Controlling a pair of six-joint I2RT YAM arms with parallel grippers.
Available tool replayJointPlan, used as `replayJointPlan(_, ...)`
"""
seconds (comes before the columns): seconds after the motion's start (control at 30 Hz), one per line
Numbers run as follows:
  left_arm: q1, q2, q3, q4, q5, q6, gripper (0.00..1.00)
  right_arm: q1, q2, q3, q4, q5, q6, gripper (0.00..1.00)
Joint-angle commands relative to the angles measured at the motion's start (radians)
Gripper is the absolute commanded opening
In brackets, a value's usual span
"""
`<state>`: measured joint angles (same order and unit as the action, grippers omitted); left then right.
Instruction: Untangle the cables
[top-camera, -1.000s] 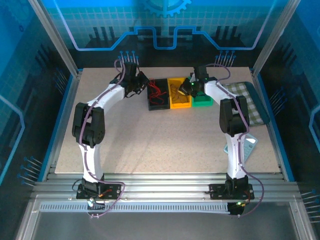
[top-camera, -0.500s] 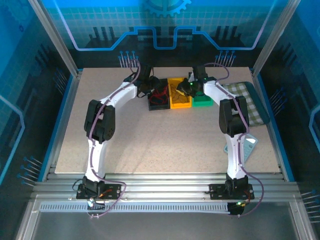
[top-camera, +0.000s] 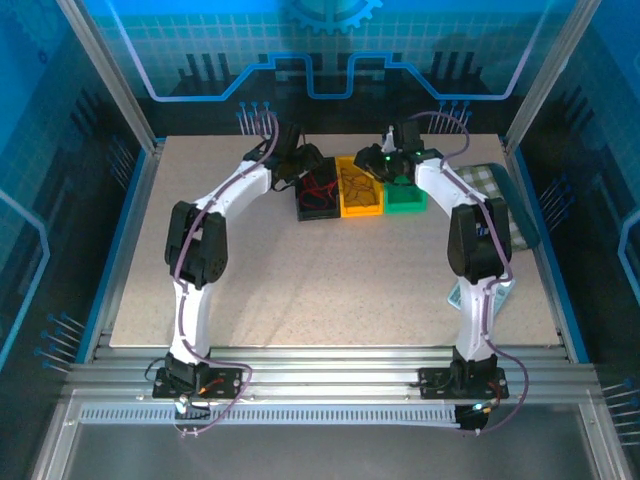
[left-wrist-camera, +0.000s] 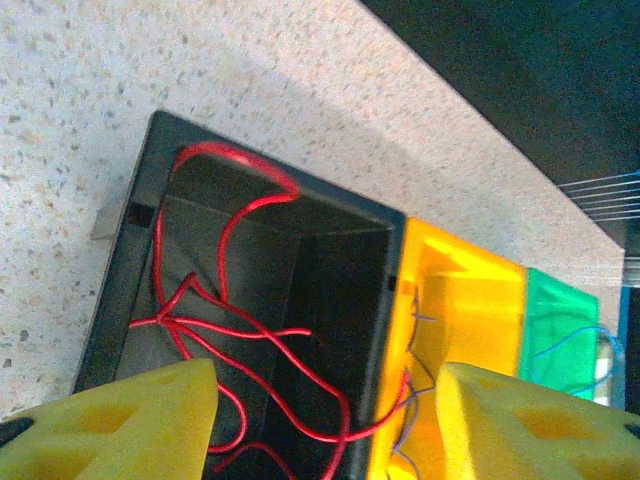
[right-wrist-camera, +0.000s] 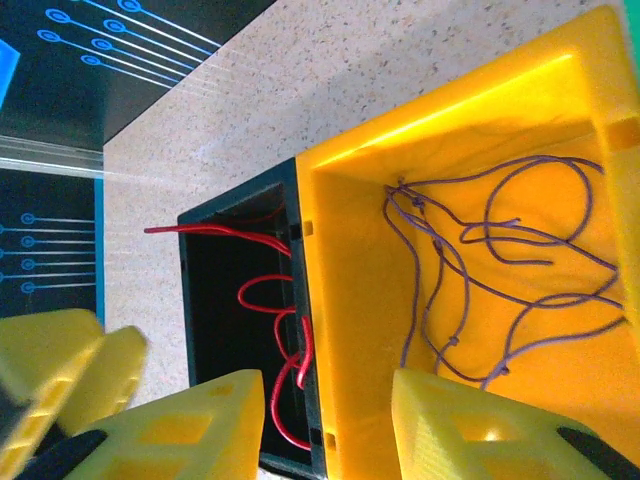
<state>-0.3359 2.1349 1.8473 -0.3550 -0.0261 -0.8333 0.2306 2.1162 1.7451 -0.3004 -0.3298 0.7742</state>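
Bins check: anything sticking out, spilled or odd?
Yes. The red wires aren't fully inside the black bin: one loop rides over its rim, and a loose end pokes out past it in the right wrist view. One strand also seems to lean onto the wall of the yellow bin. No damage visible.

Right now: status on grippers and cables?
Left gripper open over black bin, red cables tangled inside. Right gripper open above yellow bin, purple cables looped inside. Nothing gripped, no obstruction seen.
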Motion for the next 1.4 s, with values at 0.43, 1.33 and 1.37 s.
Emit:
replayJointPlan(0.43, 0.034, -0.631, -0.794, 0.158, -0.723, 0.441, 0.99, -0.029, -0.822, -1.077, 0.725, 0.795, -0.478, 1.00)
replayJointPlan(1.33, 0.164, -0.702, -1.261, 0.651, -0.677, 0.651, 0.99, -0.108, -0.573, -1.230, 1.199, 0.453, -0.744, 1.00)
replayJointPlan(1.37, 0.167, -0.698, -1.274, 0.713, -0.659, 0.673, 0.99, -0.085, -0.620, -1.257, 1.213, 0.472, -0.769, 1.00)
